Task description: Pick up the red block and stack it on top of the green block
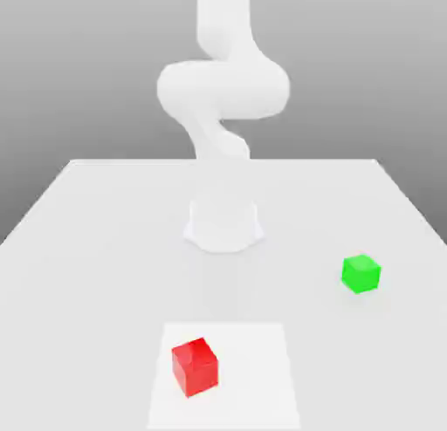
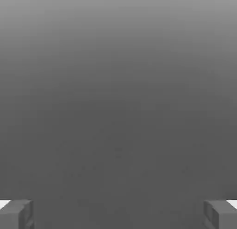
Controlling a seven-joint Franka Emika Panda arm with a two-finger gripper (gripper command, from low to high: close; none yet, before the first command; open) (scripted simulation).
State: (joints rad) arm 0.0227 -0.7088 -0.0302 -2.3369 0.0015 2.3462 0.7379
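In the exterior view, the arm [image 1: 223, 89] is cut off by the upper edge, above its base [image 1: 223, 229]; its gripper end is out of frame.

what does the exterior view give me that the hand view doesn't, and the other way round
Exterior view: the red block on a white patch, the green block farther back toward the exterior view's right, the pale table, and the white arm with its base.

Hand view: the pincer up close, open, nothing between its two fingers.

Shared: part of the robot, and a plain grey backdrop.
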